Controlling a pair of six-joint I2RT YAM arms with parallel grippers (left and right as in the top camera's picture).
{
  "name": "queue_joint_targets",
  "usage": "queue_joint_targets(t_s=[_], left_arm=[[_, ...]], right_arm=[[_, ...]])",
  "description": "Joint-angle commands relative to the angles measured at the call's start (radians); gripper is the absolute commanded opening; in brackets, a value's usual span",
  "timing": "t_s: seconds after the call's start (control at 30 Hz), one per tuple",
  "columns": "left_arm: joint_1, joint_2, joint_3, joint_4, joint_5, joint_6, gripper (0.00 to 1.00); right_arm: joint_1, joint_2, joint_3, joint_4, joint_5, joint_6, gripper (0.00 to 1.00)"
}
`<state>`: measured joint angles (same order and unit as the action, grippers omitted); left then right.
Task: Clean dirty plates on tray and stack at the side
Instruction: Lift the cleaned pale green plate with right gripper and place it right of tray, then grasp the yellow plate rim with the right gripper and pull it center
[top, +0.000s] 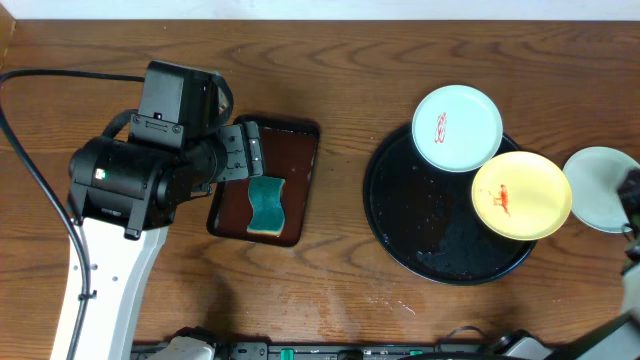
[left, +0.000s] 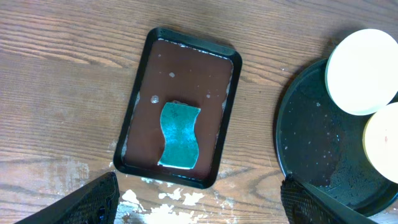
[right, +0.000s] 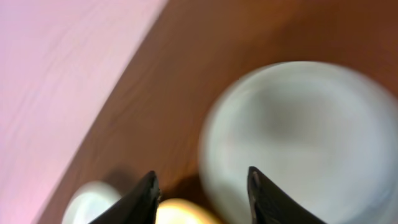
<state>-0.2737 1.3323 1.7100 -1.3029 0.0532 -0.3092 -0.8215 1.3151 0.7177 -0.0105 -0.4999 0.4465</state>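
Note:
The black round tray (top: 420, 215) lies right of centre. A mint-white plate (top: 457, 127) with a red smear rests on its far rim. A yellow plate (top: 521, 195) with a red smear rests on its right side. A third mint-white plate (top: 600, 187) lies on the table right of the tray, and it fills the blurred right wrist view (right: 298, 137). My right gripper (right: 202, 186) is open above that plate's edge, at the frame's right edge in the overhead view (top: 632, 190). My left gripper (left: 199, 199) is open and empty, above the table near the brown tray.
A rectangular dark brown tray (top: 265, 180) holds a teal sponge (top: 266, 205), also shown in the left wrist view (left: 180, 135). White residue flecks (left: 168, 196) lie on the wood by its near edge. The left arm's black cable (top: 30, 160) runs along the left side.

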Motion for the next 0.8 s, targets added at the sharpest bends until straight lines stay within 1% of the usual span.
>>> queue_joint_targets(t_s=[0.0,0.03,0.1,0.17,0.2,0.27,0.3,0.4,0.43,0.53,0.63,0.7,0.73,0.77], left_arm=[[0.0,0.0,0.006,-0.003,-0.001,0.01,0.84],[0.0,0.0,0.006,-0.003,0.0,0.009,0.84],[0.0,0.0,0.006,-0.003,0.0,0.009,0.84],[0.0,0.0,0.006,-0.003,0.0,0.009,0.84],[0.0,0.0,0.006,-0.003,0.0,0.009,0.84],[0.0,0.0,0.006,-0.003,0.0,0.01,0.84],[0.0,0.0,0.006,-0.003,0.0,0.009,0.84],[0.0,0.0,0.006,-0.003,0.0,0.01,0.84],[0.0,0.0,0.006,-0.003,-0.001,0.009,0.84],[0.0,0.0,0.006,-0.003,-0.001,0.009,0.84],[0.0,0.0,0.006,-0.003,0.0,0.009,0.84],[0.0,0.0,0.006,-0.003,0.0,0.01,0.84],[0.0,0.0,0.006,-0.003,0.0,0.01,0.84],[0.0,0.0,0.006,-0.003,-0.001,0.009,0.84]], right_arm=[[0.134,-0.115,0.01,-0.103,0.062,-0.212,0.41],[0.19,-0.149,0.01,-0.179,0.19,-0.254,0.4],[0.272,-0.175,0.01,-0.27,0.404,-0.284,0.4],[0.342,-0.165,0.009,-0.306,0.571,-0.285,0.41],[0.367,-0.151,0.009,-0.305,0.61,-0.285,0.45],[0.394,-0.114,0.009,-0.299,0.624,-0.304,0.65],[0.398,-0.089,0.009,-0.294,0.624,-0.315,0.68],[0.395,0.0,0.009,-0.248,0.627,-0.315,0.64],[0.393,0.032,0.009,-0.219,0.627,-0.315,0.62],[0.39,0.124,0.009,-0.157,0.615,-0.363,0.61],[0.387,0.188,0.009,-0.158,0.623,-0.385,0.61],[0.383,0.214,0.009,-0.159,0.623,-0.384,0.55],[0.383,0.219,0.009,-0.164,0.623,-0.384,0.5],[0.383,0.221,0.009,-0.174,0.622,-0.384,0.38]])
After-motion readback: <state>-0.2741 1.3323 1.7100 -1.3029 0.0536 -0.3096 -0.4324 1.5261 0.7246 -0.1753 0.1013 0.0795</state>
